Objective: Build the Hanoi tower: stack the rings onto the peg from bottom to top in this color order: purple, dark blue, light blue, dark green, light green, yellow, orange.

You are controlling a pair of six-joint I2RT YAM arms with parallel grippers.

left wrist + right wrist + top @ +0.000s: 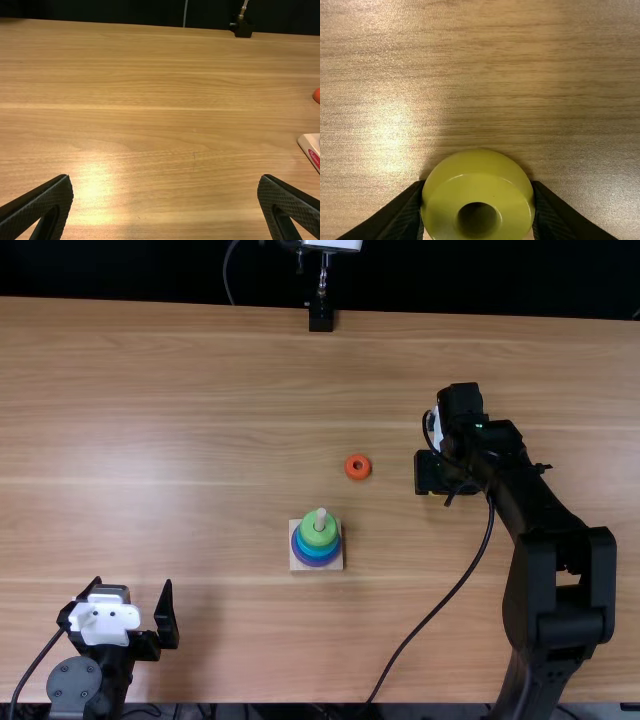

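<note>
steep top view, right wrist close-up

table [180, 390]: light brown, streaked | yellow ring [479, 187] | orange ring [358, 476] | purple ring [317, 564]

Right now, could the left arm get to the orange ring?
Probably yes, if its reach stretches that far. The left hand is open and empty, and the orange ring lies flat with bare wood around it. The tower stands close to the direct line, so it should swing wide or pass above.

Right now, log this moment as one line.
Right fingers: closed on yellow ring; left fingers: apart, empty; peg: light green ring topmost; orange ring: loose on table; next: likely yellow onto peg
</note>
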